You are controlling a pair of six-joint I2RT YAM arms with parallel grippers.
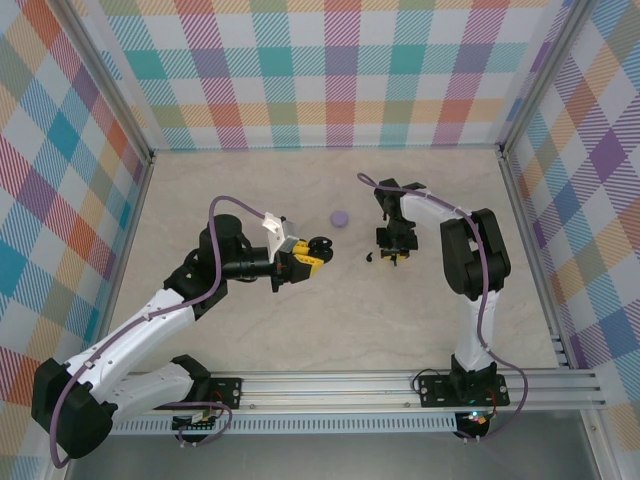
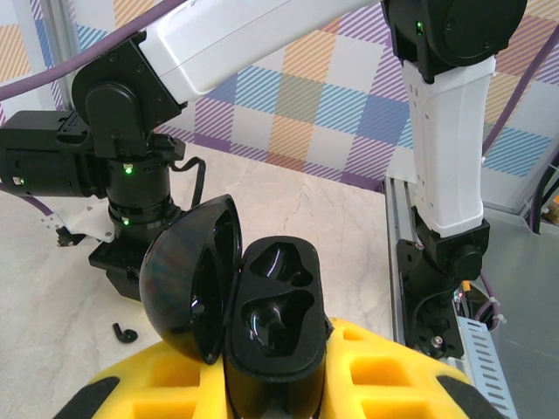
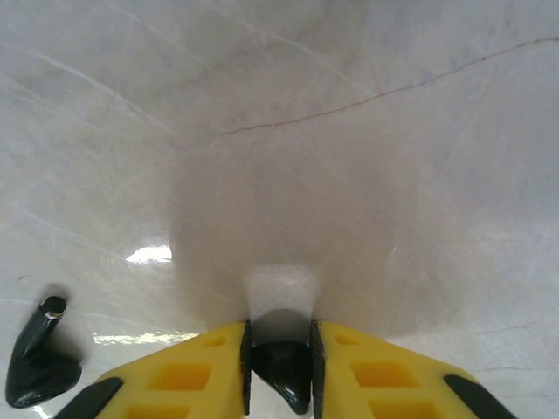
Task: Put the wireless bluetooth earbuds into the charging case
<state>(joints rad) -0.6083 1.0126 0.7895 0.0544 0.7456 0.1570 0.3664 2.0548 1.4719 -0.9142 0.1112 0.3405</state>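
1. Top view: the left gripper clenched the charging case. The right gripper hung low over the bench, so the carry could shake its load loose.
2. Left wrist: both sockets sat empty and tilted, so a poorly seated piece might slide out.
3. Right wrist: the right gripper pinched one black earbud, which could slip. The other earbud lay nearby.

Robot lab cell: plaid backdrop walls, aluminium frame, marble-look tabletop.
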